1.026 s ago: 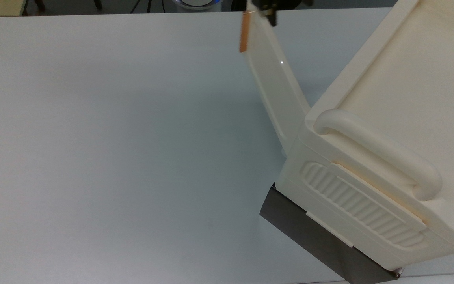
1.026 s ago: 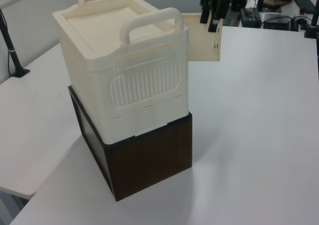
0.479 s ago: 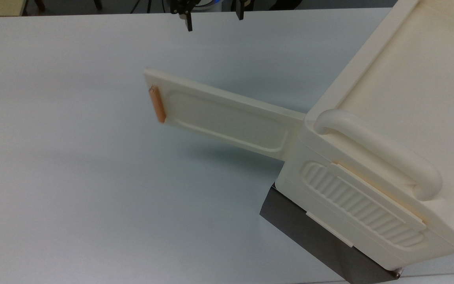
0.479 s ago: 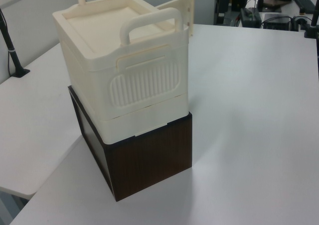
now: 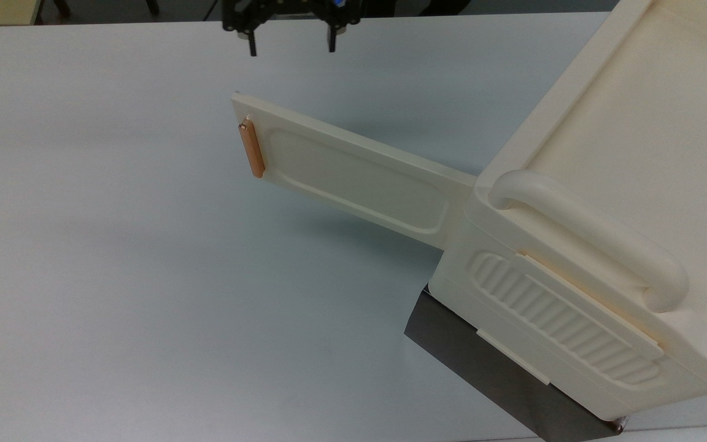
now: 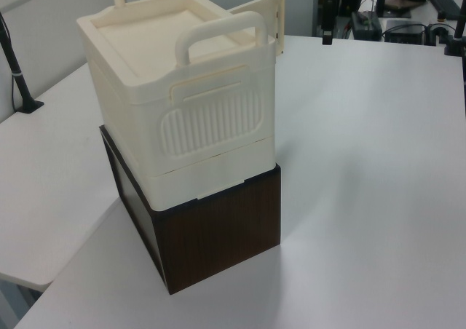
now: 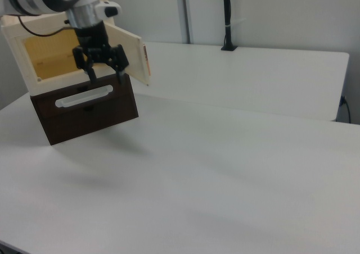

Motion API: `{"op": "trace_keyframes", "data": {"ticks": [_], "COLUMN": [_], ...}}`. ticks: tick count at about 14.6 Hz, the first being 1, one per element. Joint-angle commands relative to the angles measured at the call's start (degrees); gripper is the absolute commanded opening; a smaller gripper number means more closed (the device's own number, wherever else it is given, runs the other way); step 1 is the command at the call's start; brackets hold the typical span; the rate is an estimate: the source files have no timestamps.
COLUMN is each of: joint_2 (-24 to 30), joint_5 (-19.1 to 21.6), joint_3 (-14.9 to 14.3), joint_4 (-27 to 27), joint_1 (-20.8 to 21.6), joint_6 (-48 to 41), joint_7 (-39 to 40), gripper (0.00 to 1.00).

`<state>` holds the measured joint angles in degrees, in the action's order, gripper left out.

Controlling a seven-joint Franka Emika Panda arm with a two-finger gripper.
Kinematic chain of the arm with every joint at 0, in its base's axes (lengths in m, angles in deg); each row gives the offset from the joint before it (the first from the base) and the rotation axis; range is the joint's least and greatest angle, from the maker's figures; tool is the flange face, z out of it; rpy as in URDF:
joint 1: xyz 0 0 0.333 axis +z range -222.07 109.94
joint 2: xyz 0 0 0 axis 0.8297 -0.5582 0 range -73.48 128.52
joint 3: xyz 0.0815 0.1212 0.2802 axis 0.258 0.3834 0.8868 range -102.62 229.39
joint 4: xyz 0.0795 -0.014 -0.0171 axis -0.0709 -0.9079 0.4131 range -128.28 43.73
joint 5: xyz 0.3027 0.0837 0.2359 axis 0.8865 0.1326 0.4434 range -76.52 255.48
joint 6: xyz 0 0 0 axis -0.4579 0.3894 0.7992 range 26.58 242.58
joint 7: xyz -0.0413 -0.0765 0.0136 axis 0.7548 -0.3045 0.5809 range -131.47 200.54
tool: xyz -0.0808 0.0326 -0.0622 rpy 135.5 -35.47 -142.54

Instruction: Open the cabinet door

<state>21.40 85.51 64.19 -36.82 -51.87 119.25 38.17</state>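
One flat cream plastic cabinet door (image 5: 353, 178) with its copper-orange bar handle (image 5: 252, 149) stands swung wide from the cream cabinet (image 5: 623, 202). I judge opening complete. My black gripper (image 5: 289, 48) hovers beyond it above the white tabletop (image 5: 114, 258), fingers spread, empty.

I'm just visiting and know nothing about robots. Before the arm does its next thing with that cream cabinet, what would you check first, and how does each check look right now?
1. The cabinet door swung wide from the cabinet: ok, the opening shows in the right view.
2. Gripper let go of the orange handle: ok, its fingers are apart with nothing between them.
3. Gripper clear of the door: ok in the top view, a strip of table shows between them.
4. Cabinet seated on the dark brown box: ok, it sits level.
5. Whether the door can swing further: cannot tell.
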Motion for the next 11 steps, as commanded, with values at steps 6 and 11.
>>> {"op": "trace_keyframes", "data": {"ticks": [6,11], "joint_2": [2.87,2.79], "joint_5": [0.28,0.28], "joint_3": [0.25,0.16], "joint_4": [-3.43,-3.26], "joint_1": [-4.9,-4.81], "joint_6": [-0.26,-0.08], "joint_7": [-1.52,-1.61], "gripper": [1.0,1.0]}}
